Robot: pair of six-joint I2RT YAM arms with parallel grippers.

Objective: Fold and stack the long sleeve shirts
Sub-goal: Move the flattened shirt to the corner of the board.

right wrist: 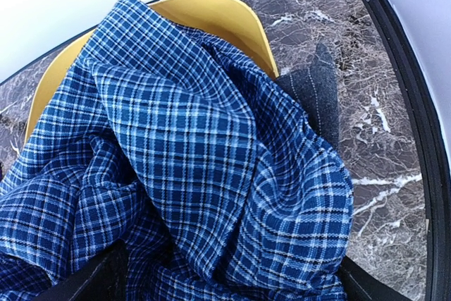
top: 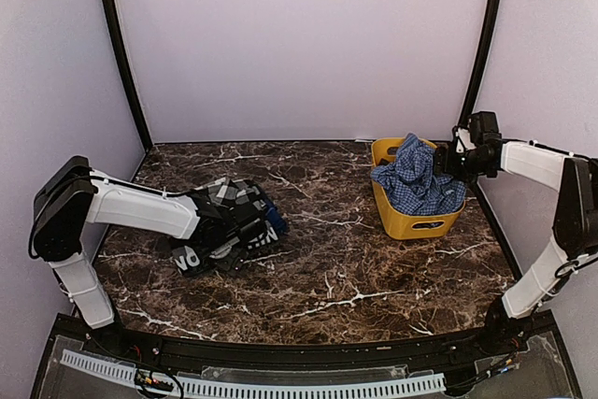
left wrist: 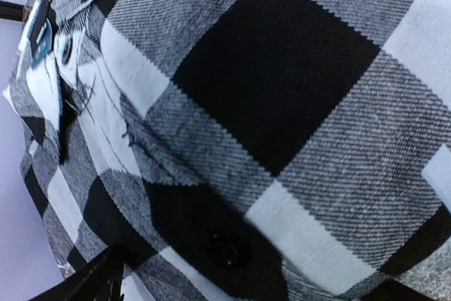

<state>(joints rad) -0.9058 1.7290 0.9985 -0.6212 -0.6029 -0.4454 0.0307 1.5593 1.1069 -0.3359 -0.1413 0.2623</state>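
Of the shirts, the one blue checked shirt (top: 416,179) sits heaped in the single yellow bin (top: 411,223) under the spread, released right hand (top: 450,161), which should pinch deep at an edge to lift it clear, while the one plaid shirt (top: 194,254) lies folded on top of a stack on the tabletop (top: 374,268) beneath the released left hand (top: 245,221).

On the table (top: 355,268), a stack of shirts lies left of centre with the left gripper (top: 250,227) down on it, while well apart to the right, toward the far edge, stands the bin (top: 411,223) with another shirt (top: 416,179) heaped in it, the right gripper (top: 448,163) just to its right.
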